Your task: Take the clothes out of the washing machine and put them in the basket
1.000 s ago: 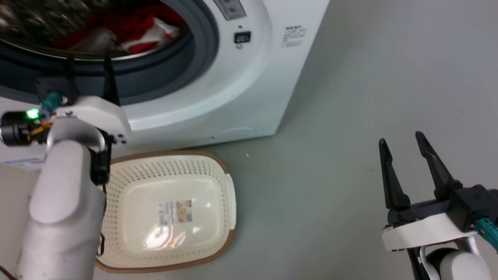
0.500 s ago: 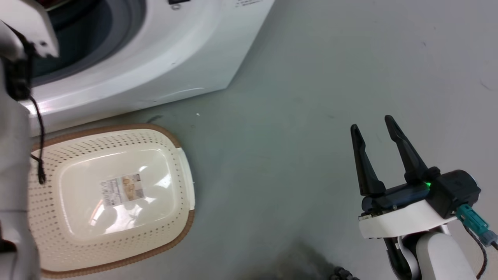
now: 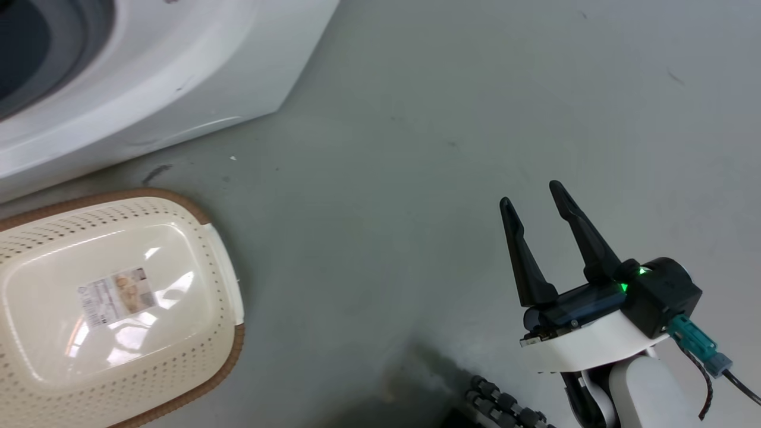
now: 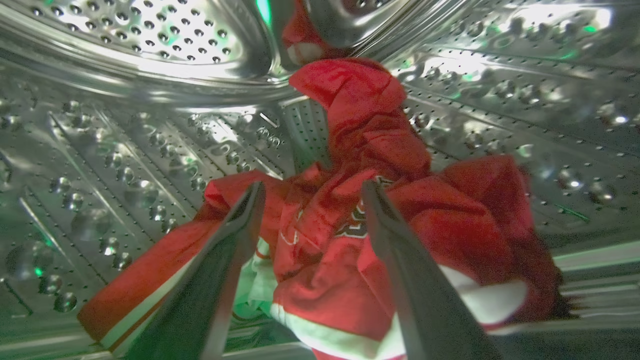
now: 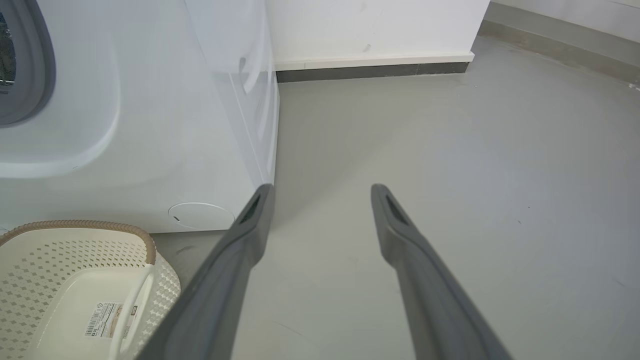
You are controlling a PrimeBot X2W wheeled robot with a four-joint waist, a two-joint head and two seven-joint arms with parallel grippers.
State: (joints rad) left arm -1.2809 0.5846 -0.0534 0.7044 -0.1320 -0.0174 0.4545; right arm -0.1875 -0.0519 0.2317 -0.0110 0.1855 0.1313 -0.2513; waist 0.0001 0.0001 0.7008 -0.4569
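Observation:
Inside the perforated steel drum of the washing machine, the left wrist view shows a heap of red clothes with white trim. My left gripper is open, one finger on each side of the heap's top, tips touching or just short of the cloth. The cream basket with a brown rim stands on the floor in front of the machine, with a label on its bottom and no clothes in it. My right gripper hangs open over bare floor, well right of the basket.
Grey floor stretches to the right of the machine. A white wall with a dark skirting runs behind it. A black ribbed cable lies at the bottom edge of the head view.
The head camera has swung right and down, so the machine and basket slid left and the left arm left the head view. The right gripper stays open.

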